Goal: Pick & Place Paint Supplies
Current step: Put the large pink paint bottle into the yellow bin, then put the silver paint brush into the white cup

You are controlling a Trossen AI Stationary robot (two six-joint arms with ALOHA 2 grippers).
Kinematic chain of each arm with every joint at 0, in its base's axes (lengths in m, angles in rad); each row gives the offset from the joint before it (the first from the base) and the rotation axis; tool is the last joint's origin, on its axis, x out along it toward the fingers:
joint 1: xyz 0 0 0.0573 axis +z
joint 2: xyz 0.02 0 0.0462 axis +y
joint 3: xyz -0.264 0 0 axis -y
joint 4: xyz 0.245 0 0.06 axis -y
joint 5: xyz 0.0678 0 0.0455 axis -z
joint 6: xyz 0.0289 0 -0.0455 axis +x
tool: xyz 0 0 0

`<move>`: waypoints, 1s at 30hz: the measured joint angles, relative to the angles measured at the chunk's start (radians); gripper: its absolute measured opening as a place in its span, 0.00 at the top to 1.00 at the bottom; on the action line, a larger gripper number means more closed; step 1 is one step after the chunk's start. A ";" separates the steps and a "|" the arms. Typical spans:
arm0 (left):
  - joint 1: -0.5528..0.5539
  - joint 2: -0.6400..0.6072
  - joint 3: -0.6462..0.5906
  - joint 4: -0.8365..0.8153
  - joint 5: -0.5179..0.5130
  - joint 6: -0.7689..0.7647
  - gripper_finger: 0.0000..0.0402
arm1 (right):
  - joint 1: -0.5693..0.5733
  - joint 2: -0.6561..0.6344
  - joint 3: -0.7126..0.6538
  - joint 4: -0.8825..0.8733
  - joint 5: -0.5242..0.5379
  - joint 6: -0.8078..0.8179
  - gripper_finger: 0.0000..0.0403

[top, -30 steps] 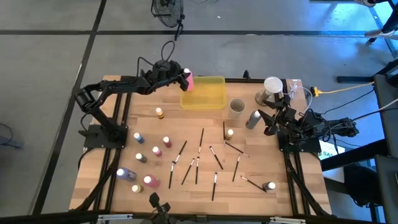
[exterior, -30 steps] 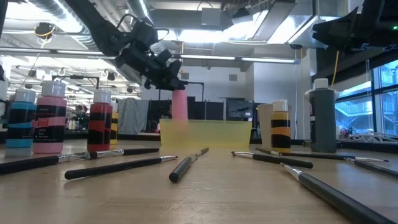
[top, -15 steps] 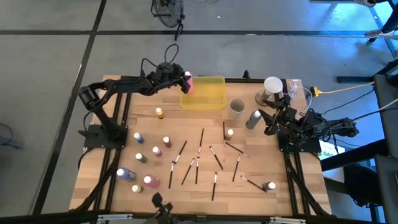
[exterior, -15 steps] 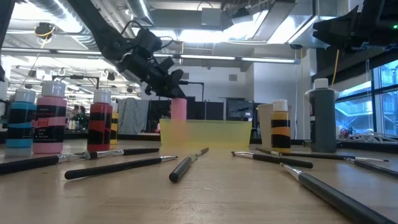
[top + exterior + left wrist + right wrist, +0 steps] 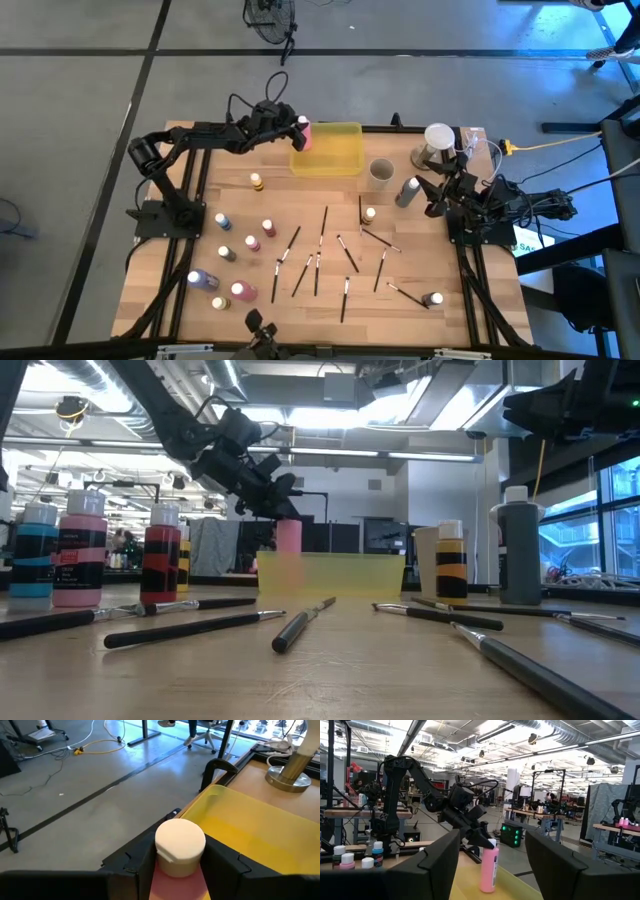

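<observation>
Pink plastic, smooth and round, sits between the jaws of the left gripper (image 5: 296,126): it is a pink bottle (image 5: 288,536) with a white cap (image 5: 180,840). It stands upright at the left end of the yellow tray (image 5: 338,152), its bottom hidden by the tray wall. The jaws sit on both sides of the bottle's top, but I cannot tell if they squeeze it or have let go. The tray is see-through plastic, a box with low walls; only this bottle shows in it.

Beside the tray stands a round grey-beige cup (image 5: 380,172); I cannot tell what is inside.

The right gripper (image 5: 432,196) waits at the right edge of the wooden table (image 5: 420,265), jaws apart and holding nothing, near a tall grey bottle (image 5: 406,191).

Small bottles (image 5: 224,221) stand on the left part of the table. Thin dark paintbrushes (image 5: 321,230) with light tips lie scattered in the middle.
</observation>
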 joint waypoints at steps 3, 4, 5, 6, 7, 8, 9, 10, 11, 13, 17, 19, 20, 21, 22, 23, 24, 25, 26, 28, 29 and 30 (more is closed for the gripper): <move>0.000 0.000 0.000 -0.002 0.016 0.019 0.66 | 0.000 0.000 0.000 0.000 0.000 0.000 0.43; 0.000 0.000 0.000 -0.002 0.023 0.022 0.66 | 0.000 0.000 0.000 0.000 0.001 0.000 0.43; 0.000 0.000 0.000 -0.002 0.025 0.022 0.66 | 0.000 0.000 0.000 0.000 0.002 0.000 0.43; 0.000 0.000 0.000 -0.002 0.026 0.022 0.65 | 0.000 0.000 0.000 0.000 0.003 0.000 0.43; 0.000 0.000 0.000 -0.002 0.028 0.022 0.65 | 0.000 0.000 0.000 0.000 0.003 0.000 0.43; -0.001 0.000 0.000 -0.002 0.031 0.022 0.65 | 0.000 0.000 0.000 0.001 0.003 0.000 0.43; -0.001 0.000 0.000 -0.002 0.031 0.022 0.64 | 0.000 0.000 0.000 0.001 0.003 0.000 0.43; 0.000 0.000 0.000 -0.003 0.032 0.022 0.63 | 0.000 0.000 0.000 0.001 0.003 0.000 0.43; -0.001 0.000 0.000 -0.003 0.032 0.022 0.63 | 0.000 0.000 0.000 0.001 0.003 0.000 0.43; -0.001 0.000 0.000 -0.003 0.033 0.020 0.61 | 0.000 0.000 0.000 0.001 0.003 0.000 0.43; 0.000 -0.002 0.000 -0.003 0.040 0.014 0.57 | 0.000 0.000 0.000 0.001 0.003 0.000 0.43; 0.000 -0.006 0.000 -0.006 0.042 0.006 0.55 | 0.000 0.000 0.000 0.001 0.003 0.000 0.43; -0.001 -0.010 0.000 -0.006 0.042 0.006 0.54 | 0.000 0.000 0.000 0.000 0.002 0.000 0.43; -0.001 -0.015 0.000 -0.008 0.042 0.007 0.53 | 0.000 0.000 0.000 0.000 0.002 0.000 0.43; -0.001 -0.021 0.000 -0.009 0.042 0.014 0.53 | 0.000 0.000 0.000 0.000 0.002 0.000 0.43; -0.001 -0.028 0.000 -0.008 0.036 0.030 0.52 | 0.000 0.000 0.000 -0.001 0.002 0.000 0.43; -0.001 -0.035 0.000 -0.011 0.025 0.042 0.52 | 0.000 0.000 0.000 -0.001 0.002 0.000 0.43; -0.001 -0.045 0.000 -0.024 0.014 0.048 0.52 | 0.000 0.000 0.000 -0.001 0.002 0.000 0.43; -0.001 -0.056 0.000 -0.036 0.003 0.053 0.53 | 0.000 0.000 0.000 -0.001 0.002 0.000 0.43; -0.001 -0.082 0.000 -0.069 -0.001 0.056 0.53 | 0.000 0.000 0.000 -0.002 0.002 0.000 0.43; -0.001 -0.097 0.000 -0.088 -0.001 0.056 0.53 | 0.000 0.000 0.000 -0.002 0.002 0.000 0.43; -0.002 -0.114 0.000 -0.113 -0.001 0.056 0.53 | 0.000 0.000 0.000 -0.003 0.002 0.000 0.43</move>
